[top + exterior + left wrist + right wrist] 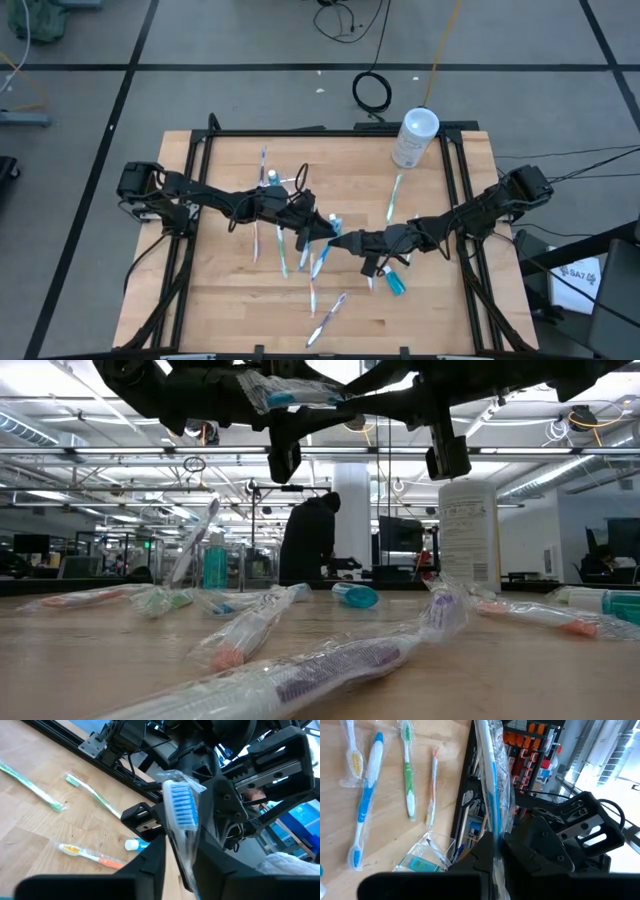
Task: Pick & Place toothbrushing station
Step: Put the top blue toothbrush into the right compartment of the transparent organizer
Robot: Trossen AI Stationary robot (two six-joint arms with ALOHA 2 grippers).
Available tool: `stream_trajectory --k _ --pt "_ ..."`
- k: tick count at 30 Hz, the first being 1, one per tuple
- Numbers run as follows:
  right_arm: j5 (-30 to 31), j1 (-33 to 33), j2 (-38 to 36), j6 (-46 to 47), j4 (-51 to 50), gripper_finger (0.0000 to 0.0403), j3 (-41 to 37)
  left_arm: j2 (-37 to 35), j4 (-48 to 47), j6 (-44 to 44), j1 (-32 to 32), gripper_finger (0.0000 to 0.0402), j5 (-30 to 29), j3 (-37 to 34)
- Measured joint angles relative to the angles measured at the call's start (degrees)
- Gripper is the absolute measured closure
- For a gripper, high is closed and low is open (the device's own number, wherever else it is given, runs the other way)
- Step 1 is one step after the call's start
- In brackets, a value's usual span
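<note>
My left gripper (318, 232) and my right gripper (350, 240) meet above the table's middle. The right one is shut and the left one is still closing on one blue toothbrush in a clear wrapper (290, 395), which is held high above the table. The small clear cup (271, 180) stands at the far left of the table with a toothbrush leaning in it; it also shows in the low view (214, 560). No gripper is near the cup. My left gripper is closing on the wrapped blue toothbrush between its two fingers just below the bristle head (181, 837). The head (181, 805) sticks out past the fingertips, lifted clear of the table. My right gripper pinches the wrapped handle (495, 837) between its two fingers. The handle (487, 765) runs on past the fingertips, clear of the table.
Several wrapped toothbrushes (305, 255) lie scattered on the wooden table. A small teal tube with a white cap (392, 284) lies under the right arm. A white canister (415, 137) stands at the far right corner. Black rails (190, 230) frame the table.
</note>
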Motion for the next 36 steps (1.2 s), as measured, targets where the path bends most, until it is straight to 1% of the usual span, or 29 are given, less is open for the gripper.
stream_trajectory --k 7,9,11,14,17,20,23,25,28,30,33,36 --pt "0.17 -0.02 0.04 -0.02 -0.58 0.0350 0.00 -0.02 0.12 -0.02 -0.02 0.0384 0.42 0.00" --pt "0.16 -0.01 0.04 0.00 -0.86 0.0338 0.00 -0.02 0.00 -0.01 0.04 0.0393 1.46 0.00" --pt "1.56 0.08 0.04 0.01 -0.90 0.0328 0.00 -0.02 -0.24 0.03 0.02 0.0390 1.69 0.00" --pt "5.70 0.85 0.04 2.90 -1.08 0.0315 0.00 -0.02 -0.34 0.48 0.05 0.0381 1.53 0.00" --pt "11.17 2.13 0.04 8.97 -1.26 0.0307 0.00 -0.47 -0.52 3.21 0.50 0.0387 1.07 -0.02" --pt "17.91 3.87 0.00 12.91 -2.76 0.0303 0.04 -1.27 -0.64 5.44 1.51 0.0395 0.91 -0.02" --pt "25.35 5.35 0.00 17.08 -6.63 0.0303 0.04 -3.06 -1.33 7.60 2.98 0.0389 -0.10 -0.04" --pt "30.72 6.10 0.00 21.36 -9.00 0.0304 -0.02 -5.33 -3.88 10.43 4.16 0.0391 -1.44 -0.04" --pt "36.69 6.33 0.00 27.48 -9.39 0.0304 -0.99 -8.81 -5.96 16.56 5.31 0.0396 -6.02 -0.02" --pt "37.40 5.45 0.00 29.19 -9.44 0.0304 -2.00 -11.04 -6.74 21.37 5.53 0.0394 -11.44 -0.04" --pt "37.37 2.99 0.00 29.71 -8.18 0.0305 -3.35 -13.34 -6.93 29.60 5.54 0.0394 -22.68 -0.01" --pt "37.30 -0.80 0.00 33.76 -3.64 0.0305 -4.61 -13.47 -6.17 36.43 5.23 0.0397 -36.02 0.00"
